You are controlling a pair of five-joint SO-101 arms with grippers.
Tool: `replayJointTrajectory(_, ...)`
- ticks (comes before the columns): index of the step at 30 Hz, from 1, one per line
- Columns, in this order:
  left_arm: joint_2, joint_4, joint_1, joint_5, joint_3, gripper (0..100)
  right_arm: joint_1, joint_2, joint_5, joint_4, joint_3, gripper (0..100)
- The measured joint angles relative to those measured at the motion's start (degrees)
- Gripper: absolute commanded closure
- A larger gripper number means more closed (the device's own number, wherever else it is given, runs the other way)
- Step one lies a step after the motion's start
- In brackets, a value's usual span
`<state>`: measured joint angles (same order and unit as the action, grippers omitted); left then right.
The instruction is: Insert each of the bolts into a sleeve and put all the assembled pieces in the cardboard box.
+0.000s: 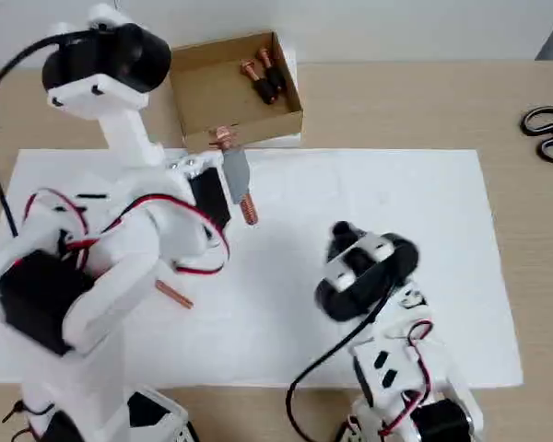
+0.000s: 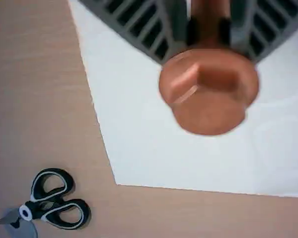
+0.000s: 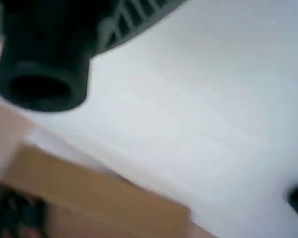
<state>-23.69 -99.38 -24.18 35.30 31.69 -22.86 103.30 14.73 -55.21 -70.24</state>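
My left gripper [image 1: 235, 173] is shut on a copper bolt [image 1: 247, 208], held above the white paper just in front of the cardboard box [image 1: 198, 92]. In the left wrist view the bolt's hex head [image 2: 208, 91] sticks out beyond the grey fingers [image 2: 134, 25]. My right gripper [image 3: 54, 25] is shut on a black sleeve [image 3: 37, 82], whose open end faces the box [image 3: 94, 198]. From above, that sleeve [image 1: 342, 234] is over the paper's middle. Two assembled pieces [image 1: 263, 78] lie in the box. A loose bolt [image 1: 173, 293] rests on the paper beside the left arm.
A white paper sheet [image 1: 396, 203] covers the wooden table. Black-handled scissors [image 1: 548, 129] lie at the far right edge, also visible as scissors [image 2: 52, 201] on bare wood in the left wrist view. Cables hang off both arms.
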Motion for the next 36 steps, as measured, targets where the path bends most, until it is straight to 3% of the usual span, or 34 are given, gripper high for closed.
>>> replayJointTrajectory(4,-2.7,0.3,0.0,-4.0,0.0,99,-2.6,0.2,0.0,7.9,-1.1,99.4)
replayJointTrajectory(12,-6.5,3.4,0.0,-4.5,-4.2,99,-8.4,0.4,0.0,29.4,-14.3,99.4)
replayJointTrajectory(20,-6.5,22.1,1.3,-4.5,-18.7,99,-10.6,1.1,0.1,50.9,-25.8,99.4)
replayJointTrajectory(27,-7.5,33.3,1.5,-6.1,-27.6,99,-10.5,0.3,0.1,52.5,-25.8,99.4)
replayJointTrajectory(32,-15.8,47.6,1.4,-17.1,-40.0,99,-10.5,0.3,0.1,52.7,-25.8,99.4)
replayJointTrajectory(36,-30.8,50.1,-0.3,-21.5,-51.2,99,-9.8,0.3,0.1,52.7,-25.8,99.4)
